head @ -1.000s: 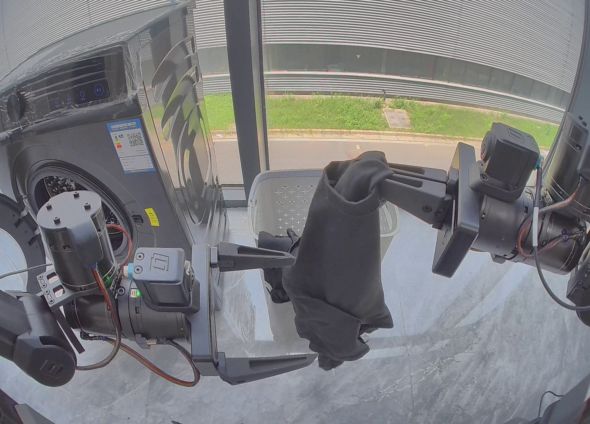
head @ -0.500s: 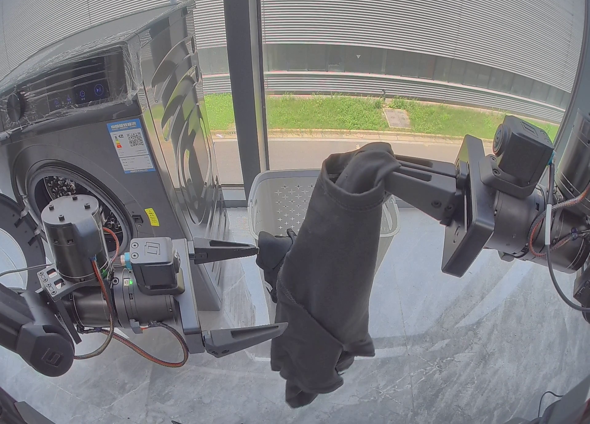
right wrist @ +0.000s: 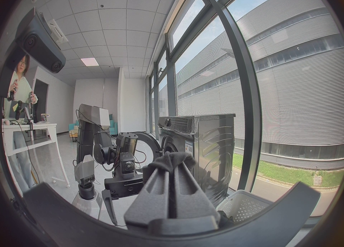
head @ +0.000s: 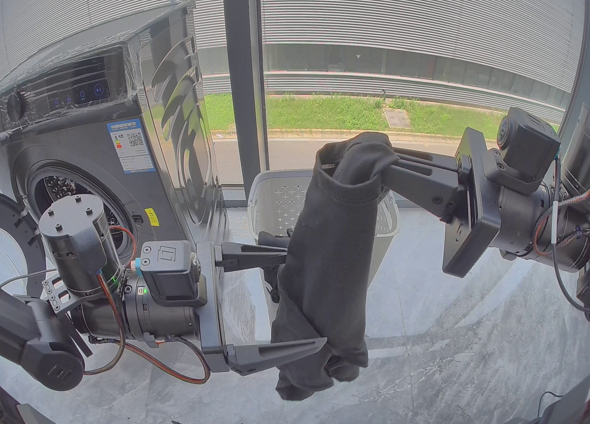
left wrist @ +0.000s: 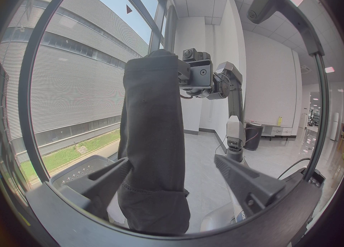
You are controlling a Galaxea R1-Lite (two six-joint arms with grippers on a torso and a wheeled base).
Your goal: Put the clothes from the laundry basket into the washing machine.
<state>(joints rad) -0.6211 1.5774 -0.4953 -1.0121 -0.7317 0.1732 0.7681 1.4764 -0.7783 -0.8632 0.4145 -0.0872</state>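
A black garment (head: 332, 247) hangs long and limp from my right gripper (head: 364, 164), which is shut on its top fold above the white laundry basket (head: 276, 198). My left gripper (head: 304, 297) is open, and the garment's lower half hangs between its two fingers. In the left wrist view the garment (left wrist: 152, 133) hangs against one finger (left wrist: 107, 181), with a gap to the other (left wrist: 247, 186). The right wrist view has the right gripper (right wrist: 172, 176) pinching the cloth (right wrist: 168, 160). The washing machine (head: 123, 136) stands to the left, its drum opening (head: 55, 188) uncovered.
Another dark piece of clothing (head: 265, 239) hangs over the basket's near rim. The round machine door (head: 12, 247) is swung open at the far left. A window pillar (head: 243, 68) rises behind the basket. Bare grey floor (head: 467, 333) lies to the right.
My left gripper drew back toward the machine, then came forward again so its open fingers flank the garment's lower part. The right gripper lifted the garment slightly.
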